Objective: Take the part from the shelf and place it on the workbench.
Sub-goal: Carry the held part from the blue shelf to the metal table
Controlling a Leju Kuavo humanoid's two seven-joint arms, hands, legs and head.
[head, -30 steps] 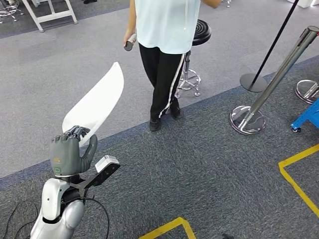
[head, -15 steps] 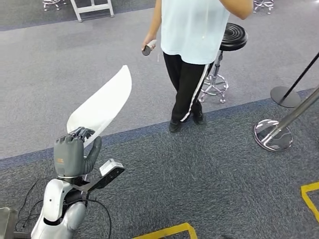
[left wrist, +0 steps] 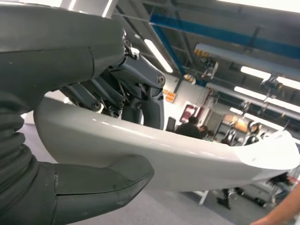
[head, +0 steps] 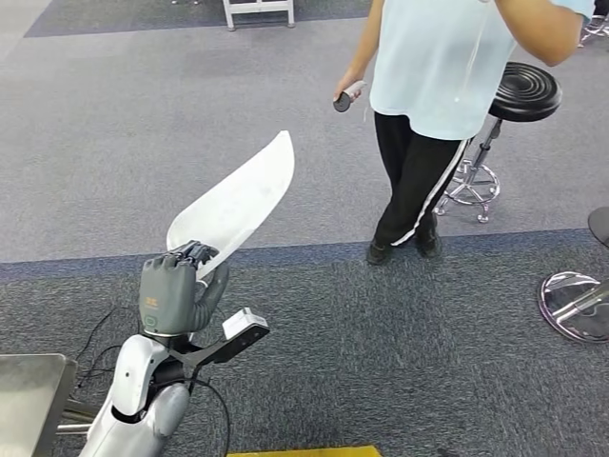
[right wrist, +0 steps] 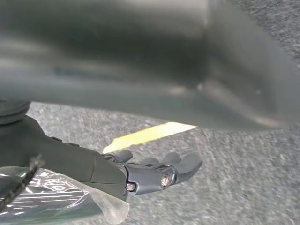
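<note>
**Left hand carrying the white part over carpet, person close by**

Nearest, bottom left of the head view, a corner of a metal table is poking in, cut off by the edge. Just beside it the silver left arm is rising, w/ black cables trailing on the floor behind. The left hand is gripping the part, a long curved white blade-like piece, by its near end; its fingers are wrapping over one face while the thumb is pressing under the other. The part is angling up and away from the hand, far tip free in the air.

The right hand is hanging low over the carpet, fingers loosely extended, nothing in them. Something clear and plastic-like is sitting by its wrist; can't tell what. A big dark blurred shape is crossing that view, too smeared to ID.

Floor: dark speckled carpet w/ a strip of yellow tape at the near edge, lighter grey carpet beyond.

Further out, a person in pale top and black trousers is standing, head cut off, holding a small dark device. Behind, a black stool. Right edge, a chrome post base, partly cropped.
</note>
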